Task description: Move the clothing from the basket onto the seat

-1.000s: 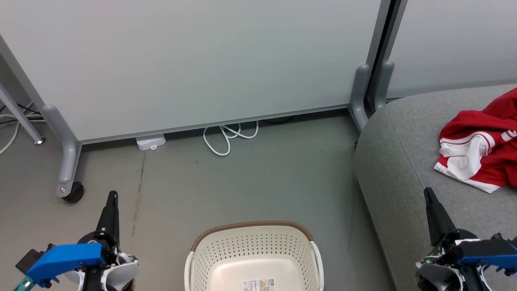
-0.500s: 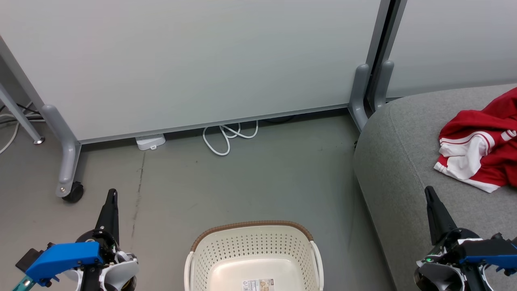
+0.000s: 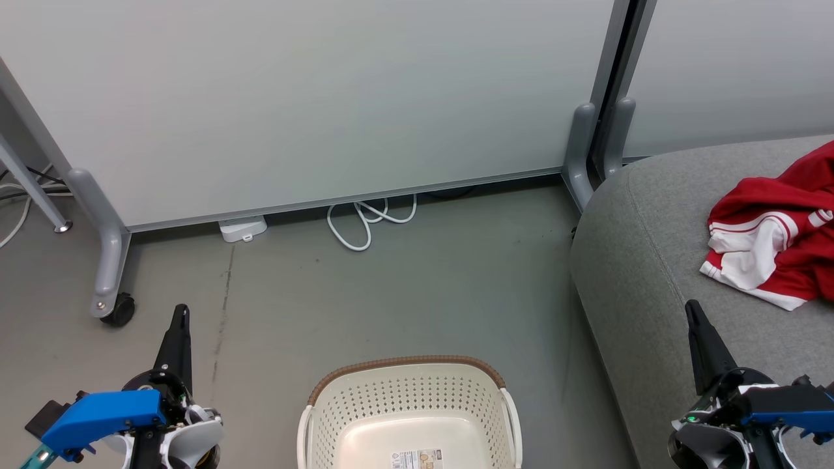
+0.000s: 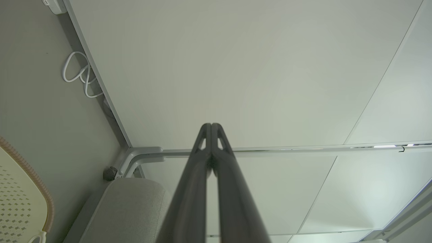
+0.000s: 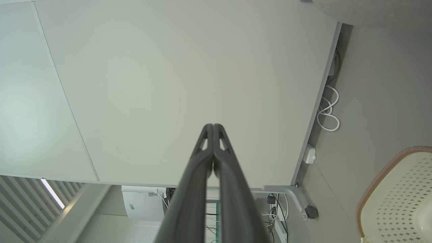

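I see the bright red, white-striped soft clothing [image 3: 785,228] lying on the light grey upholstered seat [image 3: 645,260]. The cream perforated plastic basket [image 3: 404,396] looks empty. My left gripper [image 3: 182,314] and right gripper [image 3: 692,311] are pinched together, holding nothing. I judge the transfer still to be done, so I'd reach for the clothing.

Place: an office or lab-like room, dressed with a few home things.
Walls: pale partition panels [image 3: 326,98] on grey metal legs [image 3: 107,247], one on a castor wheel [image 3: 120,309].
Floor: a bare, smooth grey floor [image 3: 423,293] with a dark scuff line.
Wiring: a looped white cable [image 3: 368,225] and a small white box [image 3: 243,229] lie under the panel edge. Past the panels are tangled cords [image 5: 275,209] and a white machine [image 5: 141,202].
Home touches: a grey sofa [image 3: 651,228], a laundry basket [image 3: 404,394], red and white clothes [image 3: 782,221].
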### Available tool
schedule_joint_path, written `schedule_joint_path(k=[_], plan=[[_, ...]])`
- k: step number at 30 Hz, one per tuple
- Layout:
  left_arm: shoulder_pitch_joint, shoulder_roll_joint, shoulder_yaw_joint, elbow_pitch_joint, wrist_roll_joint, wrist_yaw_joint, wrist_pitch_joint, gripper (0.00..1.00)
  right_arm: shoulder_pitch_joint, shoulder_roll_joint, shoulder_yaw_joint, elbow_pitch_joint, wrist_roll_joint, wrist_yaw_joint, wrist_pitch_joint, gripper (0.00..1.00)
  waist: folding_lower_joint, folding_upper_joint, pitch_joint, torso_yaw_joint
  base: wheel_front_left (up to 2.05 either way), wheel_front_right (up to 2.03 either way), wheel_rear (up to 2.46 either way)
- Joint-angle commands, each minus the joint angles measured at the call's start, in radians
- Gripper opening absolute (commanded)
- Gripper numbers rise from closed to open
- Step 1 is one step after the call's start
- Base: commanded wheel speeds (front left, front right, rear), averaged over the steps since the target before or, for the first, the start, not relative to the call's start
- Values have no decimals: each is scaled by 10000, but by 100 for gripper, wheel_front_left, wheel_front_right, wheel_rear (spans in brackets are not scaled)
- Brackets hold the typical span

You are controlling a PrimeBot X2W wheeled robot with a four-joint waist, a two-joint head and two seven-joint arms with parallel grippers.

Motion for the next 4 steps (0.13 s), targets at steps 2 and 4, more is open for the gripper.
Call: schedule_joint_path(k=[2,4], plan=[[-100,-13,19,-44,-32,-32,39,0,-140,-62,-15,-33,26,4,15,0,0,0,0,0,0,0,0],[-100,-13,18,-44,-33,-32,39,0,-140,-62,-15,-33,26,4,15,0,0,0,0,0,0,0,0]])
